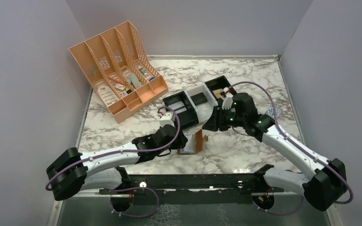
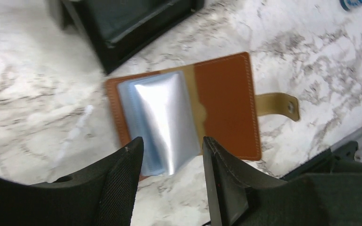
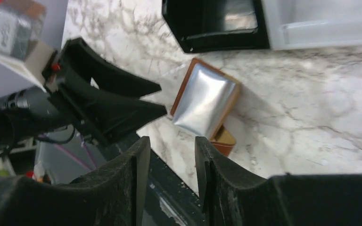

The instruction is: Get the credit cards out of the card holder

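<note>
Left wrist view: cards [image 2: 162, 120] sit in open wallet [image 2: 226, 103]; thin, stiff, glossy, probably slippery, so pinch an exposed edge. Left gripper [image 2: 173, 143] and right gripper [image 3: 172, 141] gape empty.

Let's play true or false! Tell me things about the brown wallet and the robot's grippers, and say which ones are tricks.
1. The brown wallet lies open on the marble table. True.
2. The left gripper is squeezing a card. False: its jaws are apart, with nothing between them.
3. A shiny grey card shows on the wallet half away from the snap tab. True.
4. The wallet sits inside the black tray. False: it lies on the table, beside the tray.
5. The right gripper is open. True.
</note>
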Available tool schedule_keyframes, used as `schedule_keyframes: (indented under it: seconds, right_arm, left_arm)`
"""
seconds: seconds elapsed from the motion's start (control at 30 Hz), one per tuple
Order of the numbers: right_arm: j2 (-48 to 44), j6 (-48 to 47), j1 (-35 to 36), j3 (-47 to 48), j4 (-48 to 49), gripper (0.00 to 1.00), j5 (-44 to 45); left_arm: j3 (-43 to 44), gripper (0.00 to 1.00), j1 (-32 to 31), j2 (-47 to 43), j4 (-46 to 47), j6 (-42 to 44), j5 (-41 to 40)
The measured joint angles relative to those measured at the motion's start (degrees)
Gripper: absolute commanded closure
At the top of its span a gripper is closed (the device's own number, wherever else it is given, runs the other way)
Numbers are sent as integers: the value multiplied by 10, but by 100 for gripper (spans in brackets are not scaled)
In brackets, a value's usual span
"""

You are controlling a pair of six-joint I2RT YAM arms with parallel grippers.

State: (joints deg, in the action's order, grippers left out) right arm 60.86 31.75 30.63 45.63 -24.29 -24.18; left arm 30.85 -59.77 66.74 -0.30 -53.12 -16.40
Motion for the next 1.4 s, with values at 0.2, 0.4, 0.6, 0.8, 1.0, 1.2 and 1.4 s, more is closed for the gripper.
schedule_keyframes:
  seconds: [0.2,0.4,0.6,0.8,1.0,1.2,1.4]
  right_arm:
    - [118,6,114,40,2,57,22]
    - [221,5,202,112,-12,46,101]
    - [339,6,235,139,-23,40,172]
    - [368,9,240,139,-38,36,204]
    - [381,26,242,142,-40,17,228]
    - [397,45,261,159,-52,32,267]
    - [367,45,263,110,2,38,270]
  left_arm:
    - [-51,45,70,-64,-37,-10,-3]
    - [-109,39,134,-169,-90,-31,-1]
    - [-145,38,158,-288,-130,-53,0]
    - [-162,37,158,-345,-148,-61,9]
    - [-173,37,158,-333,-131,-62,44]
    - [-173,37,158,-276,-108,-42,63]
    - [-173,36,158,-261,-98,-28,81]
